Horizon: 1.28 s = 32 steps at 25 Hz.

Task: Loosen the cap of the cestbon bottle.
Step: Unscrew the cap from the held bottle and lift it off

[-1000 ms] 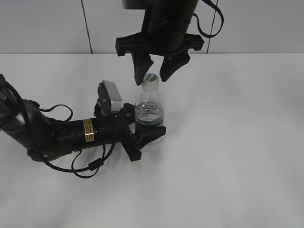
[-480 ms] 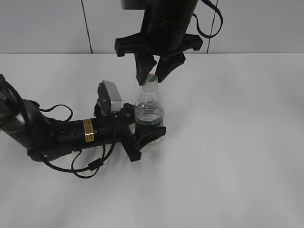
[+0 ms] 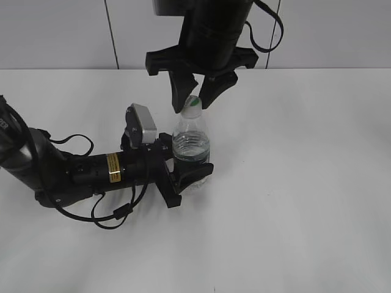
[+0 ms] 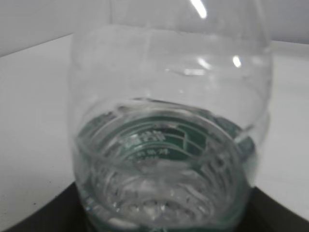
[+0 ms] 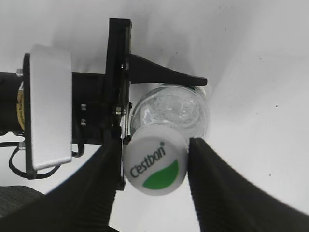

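The cap (image 5: 155, 158), a small round white plastic screw cap with a green leaf mark and the word "cestbon" on its top, sits on the neck of the small clear plastic water bottle (image 3: 191, 146) with the dark green label band; the bottle stands upright on the white table (image 3: 305, 183), a little left of the middle in the exterior view. My left gripper (image 3: 183, 177) lies low on the table and its black jaws are closed around the lower body of the bottle, at the label; my left wrist view is filled with the clear ribbed body (image 4: 169, 135). My right gripper (image 5: 154, 159) comes from above; its two black fingers (image 5: 104, 179) stand on both sides of the cap, very close to it; I cannot tell if they press it or only touch it.
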Available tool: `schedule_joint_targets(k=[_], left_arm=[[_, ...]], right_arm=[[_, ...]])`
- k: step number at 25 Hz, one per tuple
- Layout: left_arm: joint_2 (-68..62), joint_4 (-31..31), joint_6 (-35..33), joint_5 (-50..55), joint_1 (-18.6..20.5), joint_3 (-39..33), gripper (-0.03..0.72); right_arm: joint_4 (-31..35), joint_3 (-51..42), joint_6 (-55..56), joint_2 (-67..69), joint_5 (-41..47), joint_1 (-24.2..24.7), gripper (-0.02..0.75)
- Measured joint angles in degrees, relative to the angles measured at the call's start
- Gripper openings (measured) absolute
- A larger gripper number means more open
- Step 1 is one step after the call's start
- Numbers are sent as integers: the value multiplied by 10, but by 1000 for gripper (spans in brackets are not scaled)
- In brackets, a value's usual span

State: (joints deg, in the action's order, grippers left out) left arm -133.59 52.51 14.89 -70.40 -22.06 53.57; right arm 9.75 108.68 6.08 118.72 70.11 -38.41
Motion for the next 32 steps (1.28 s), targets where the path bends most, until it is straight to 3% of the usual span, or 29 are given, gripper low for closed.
schedule_joint_targets(k=[9, 15, 25, 32], left_arm=[[0, 0, 0, 0, 0, 0, 410], [0, 0, 0, 0, 0, 0, 410], [0, 0, 0, 0, 0, 0, 410], [0, 0, 0, 0, 0, 0, 410]], right_arm=[[1, 0, -5, 3, 0, 0, 398], [-3, 0, -12, 3, 0, 0, 303], [-3, 0, -44, 3, 0, 0, 303], [-2, 0, -155, 3, 0, 0, 302]])
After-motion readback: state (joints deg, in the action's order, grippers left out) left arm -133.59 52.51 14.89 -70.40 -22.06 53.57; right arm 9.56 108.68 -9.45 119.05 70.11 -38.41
